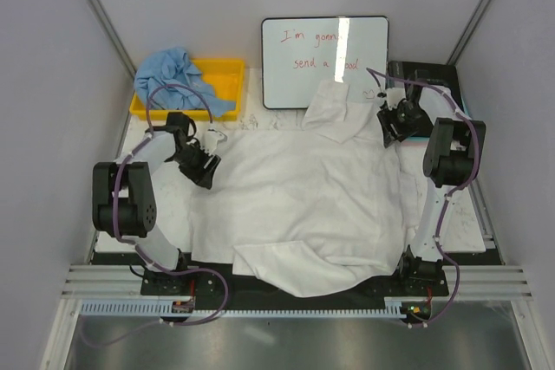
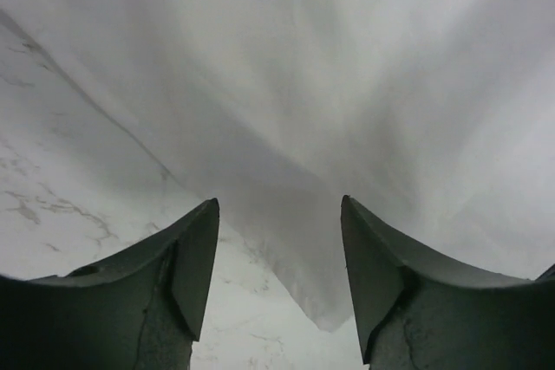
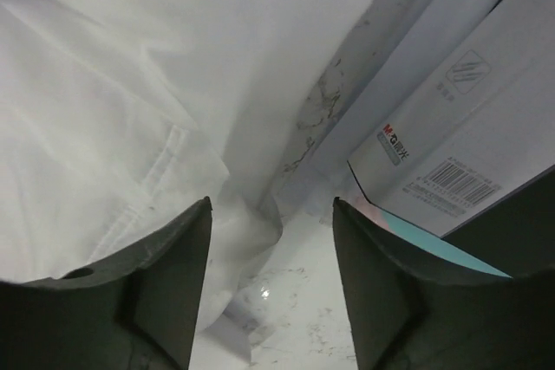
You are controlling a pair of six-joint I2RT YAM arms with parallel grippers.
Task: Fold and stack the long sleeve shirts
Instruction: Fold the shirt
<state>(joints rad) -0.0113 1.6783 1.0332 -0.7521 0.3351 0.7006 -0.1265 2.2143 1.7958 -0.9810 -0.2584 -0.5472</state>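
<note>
Hovering over the left edge of the white shirt, my left gripper gaped wide, empty; my right gripper, equally spread at its upper-right corner, gripped nothing.

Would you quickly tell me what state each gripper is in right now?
Left gripper: open, holding nothing; the white shirt has its edge just ahead of it.
Right gripper: open, holding nothing.

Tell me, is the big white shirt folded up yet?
Not folded. The white shirt lies spread wide and wrinkled across the table, one sleeve reaching toward the whiteboard.
</note>
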